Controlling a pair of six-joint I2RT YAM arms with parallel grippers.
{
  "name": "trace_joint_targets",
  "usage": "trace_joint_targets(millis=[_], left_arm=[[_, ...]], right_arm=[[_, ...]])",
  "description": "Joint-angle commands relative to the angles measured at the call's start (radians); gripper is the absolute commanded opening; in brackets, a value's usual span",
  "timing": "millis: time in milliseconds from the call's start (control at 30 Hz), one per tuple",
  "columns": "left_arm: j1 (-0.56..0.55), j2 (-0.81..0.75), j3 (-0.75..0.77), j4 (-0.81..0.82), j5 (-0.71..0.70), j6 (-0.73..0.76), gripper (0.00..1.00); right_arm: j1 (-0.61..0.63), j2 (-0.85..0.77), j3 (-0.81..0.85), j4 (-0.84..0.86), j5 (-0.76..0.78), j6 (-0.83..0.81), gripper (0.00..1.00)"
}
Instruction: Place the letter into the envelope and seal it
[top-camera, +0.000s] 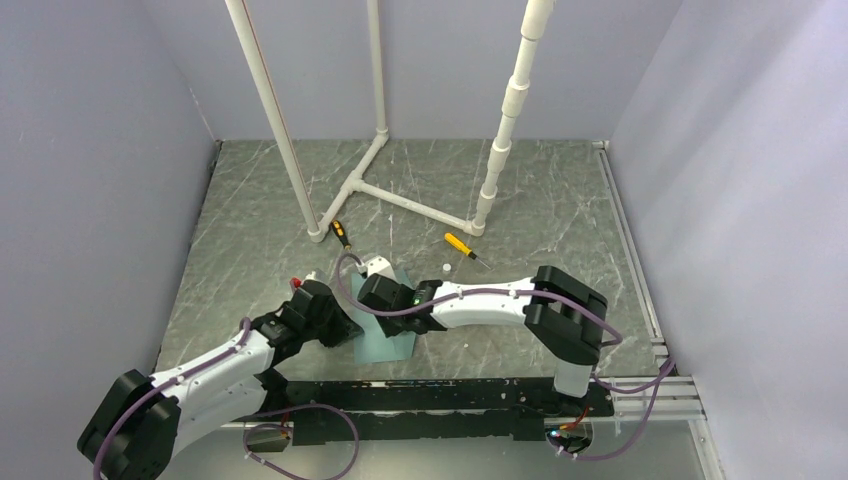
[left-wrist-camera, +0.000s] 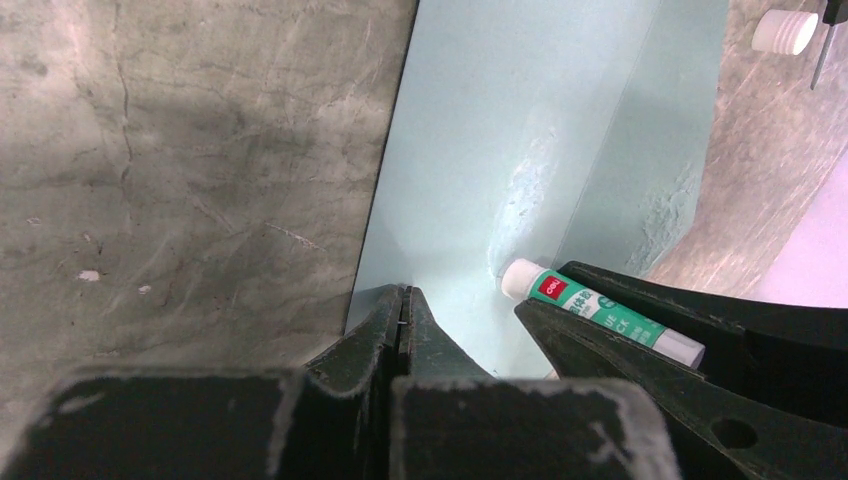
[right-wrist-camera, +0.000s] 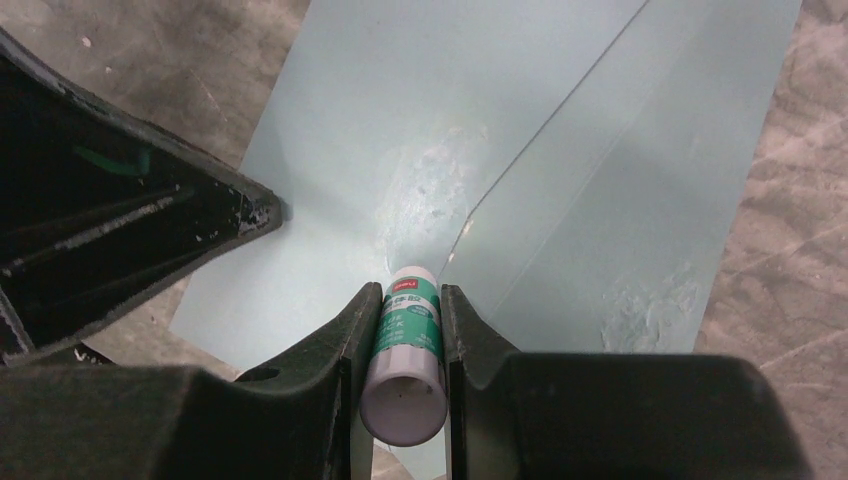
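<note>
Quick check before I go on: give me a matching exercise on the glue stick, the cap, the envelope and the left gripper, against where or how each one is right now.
Things:
1. glue stick
2. white cap
3. envelope
4. left gripper

States:
A. closed, at the envelope's edge
B. loose on the table, off the envelope
C. clamped in the right gripper, tip on the paper
D. flat on the table, smeared with glue

Pairs: 1-C, 2-B, 3-D, 4-A

Marbled table (top-camera: 560, 190) bears envelope (top-camera: 388, 345); two screwdrivers (top-camera: 342, 235), cap (top-camera: 443, 268) nearby.
</note>
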Motion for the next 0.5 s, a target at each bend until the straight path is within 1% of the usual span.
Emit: trace_joint_targets(millis=[0, 267, 467], left_arm=[[0.001, 0.032, -0.011, -0.051, -0.044, 0.011, 0.03], [0.001, 0.024, -0.011, -0.061, -0.046, 0.014, 0.02], [0.001, 0.031, -0.009, -0.049, -0.040, 0.013, 0.02]], right_arm=[[-0.031, 0.078, 0.050, -0.062, -0.003, -0.042, 0.00], [-0.081, 0.131, 0.100, -0.085, 0.056, -0.046, 0.00], [-0.067, 0.115, 0.093, -0.074, 0.033, -0.051, 0.00]])
